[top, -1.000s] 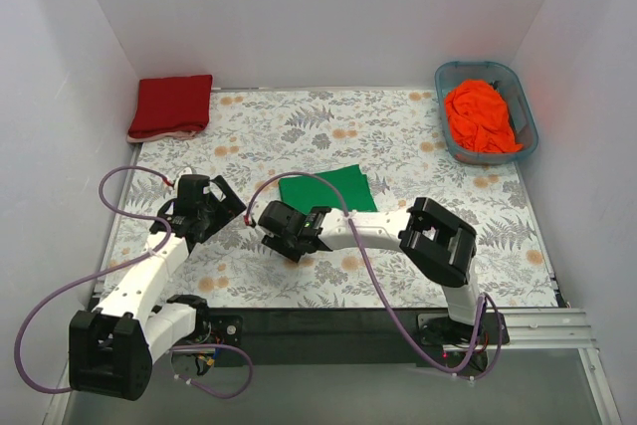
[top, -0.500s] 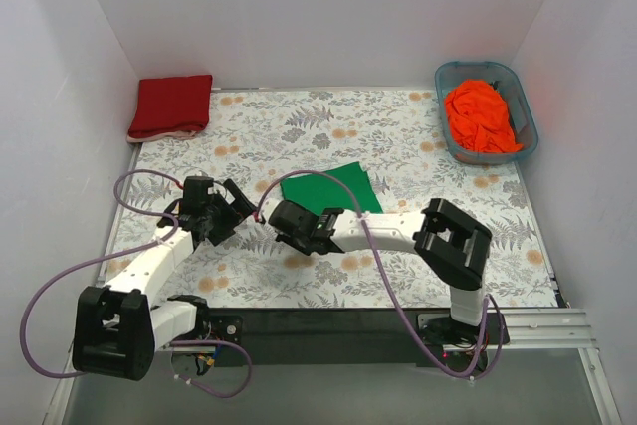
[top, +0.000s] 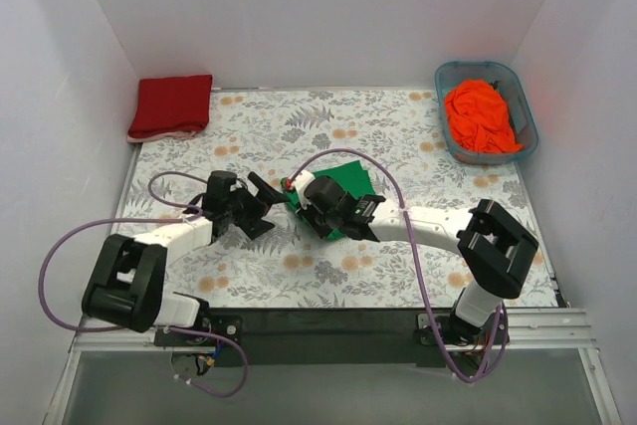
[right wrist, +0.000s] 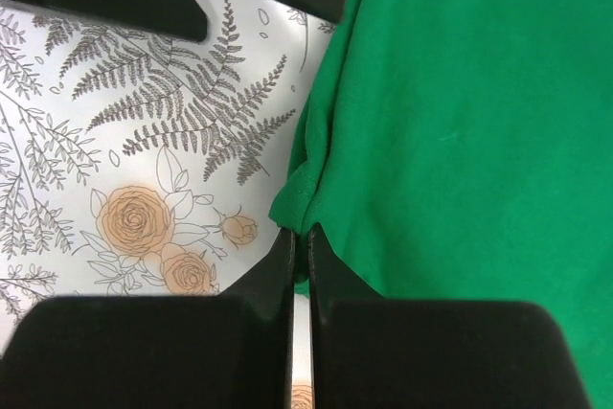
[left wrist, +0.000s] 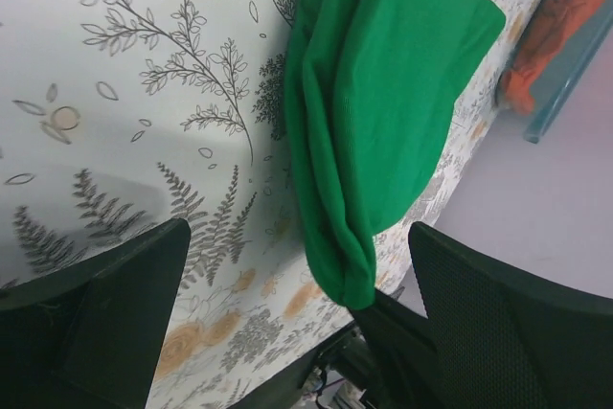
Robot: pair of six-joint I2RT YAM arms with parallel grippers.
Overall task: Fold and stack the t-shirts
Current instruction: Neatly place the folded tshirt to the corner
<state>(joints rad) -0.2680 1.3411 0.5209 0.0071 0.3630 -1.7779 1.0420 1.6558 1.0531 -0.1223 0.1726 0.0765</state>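
The folded bright green t-shirt (top: 350,178) lies mid-table. My right gripper (top: 300,196) is shut on its near-left corner; in the right wrist view the jaws (right wrist: 299,239) pinch the green edge (right wrist: 460,122). My left gripper (top: 265,205) is open and empty just left of that corner, and its wide-apart fingers (left wrist: 96,318) frame the shirt (left wrist: 383,112). The dark red t-shirt (top: 171,105) lies folded at the back left. The bright orange t-shirt (top: 480,116) is crumpled in the tub.
The blue-grey plastic tub (top: 521,92) stands at the back right corner and also shows in the left wrist view (left wrist: 565,74). White walls close in the left, back and right sides. A floral cloth (top: 398,136) covers the table. Purple cables loop off both arms.
Both grippers moved towards the green shirt. The right gripper went from the cloth at the shirt's near left onto its corner. The left gripper swung right and stands next to it.
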